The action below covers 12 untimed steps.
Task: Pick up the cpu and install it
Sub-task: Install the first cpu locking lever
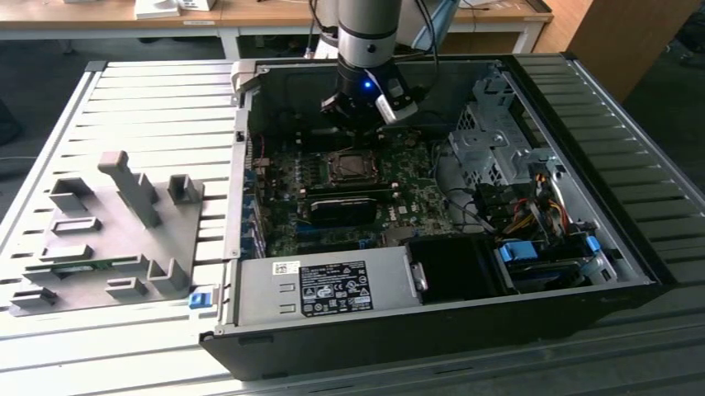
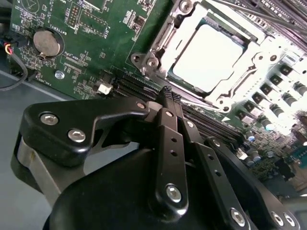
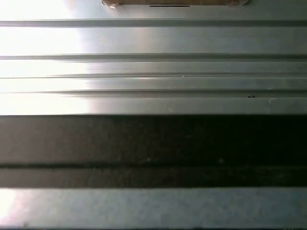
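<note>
The cpu (image 2: 207, 56), a flat square chip with a bright silvery top, lies inside the metal-framed socket (image 2: 158, 45) on the green motherboard (image 2: 81, 28). My gripper (image 2: 167, 95) hangs just off the socket's edge, above the dark memory slots, and holds nothing. Its two black fingers are pressed together at the ribbed tips. In the exterior view the gripper (image 1: 358, 122) hovers inside the open computer case (image 1: 617, 247), slightly behind the socket (image 1: 350, 167).
A grey holder plate (image 1: 105, 239) with upright pegs lies on the ribbed table at the exterior view's left. Inside the case are a power supply (image 1: 325, 285), a metal drive cage (image 1: 496, 136), bundled cables (image 1: 529, 206) and a coin battery (image 2: 47, 42).
</note>
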Each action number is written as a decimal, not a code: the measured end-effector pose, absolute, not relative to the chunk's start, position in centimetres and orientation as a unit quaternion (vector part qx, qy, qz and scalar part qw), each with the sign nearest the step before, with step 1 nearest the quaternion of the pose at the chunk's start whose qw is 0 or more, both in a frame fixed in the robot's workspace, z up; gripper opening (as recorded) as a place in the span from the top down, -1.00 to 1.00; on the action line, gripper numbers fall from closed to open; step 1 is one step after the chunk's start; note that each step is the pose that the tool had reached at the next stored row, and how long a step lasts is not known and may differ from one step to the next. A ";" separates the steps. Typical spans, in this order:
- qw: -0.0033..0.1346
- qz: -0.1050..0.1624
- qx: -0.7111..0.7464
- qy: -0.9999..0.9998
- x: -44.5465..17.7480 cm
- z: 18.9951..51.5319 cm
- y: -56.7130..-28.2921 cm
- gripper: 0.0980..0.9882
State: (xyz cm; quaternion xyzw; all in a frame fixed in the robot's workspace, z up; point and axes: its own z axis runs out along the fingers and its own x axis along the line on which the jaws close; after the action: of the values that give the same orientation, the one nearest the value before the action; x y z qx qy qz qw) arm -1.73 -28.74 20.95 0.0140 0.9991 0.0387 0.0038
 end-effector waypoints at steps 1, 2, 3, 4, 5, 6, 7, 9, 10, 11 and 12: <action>0.004 0.039 0.014 0.999 -1.7 20.9 -28.7 0.98; 0.004 0.038 0.014 0.999 -1.7 20.8 -28.7 0.98; 0.004 0.038 0.014 0.999 -1.7 20.7 -28.7 0.98; 0.004 0.037 0.014 0.999 -1.7 20.6 -28.7 0.98; 0.004 0.037 0.014 0.999 -1.7 20.6 -28.7 0.98; 0.004 0.037 0.014 0.999 -1.7 20.5 -28.7 0.98; 0.004 0.037 0.014 0.999 -1.6 20.4 -28.7 0.98; 0.004 0.036 0.014 0.999 -1.6 20.3 -28.7 0.98; 0.004 0.036 0.014 0.999 -1.6 20.2 -28.7 0.98; 0.004 0.036 0.014 0.999 -1.6 20.2 -28.7 0.98; 0.004 0.036 0.014 0.999 -1.6 20.2 -28.7 0.98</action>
State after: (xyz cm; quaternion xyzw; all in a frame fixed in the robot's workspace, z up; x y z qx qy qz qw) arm -1.59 -28.75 20.20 0.0140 0.9993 0.0356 0.0037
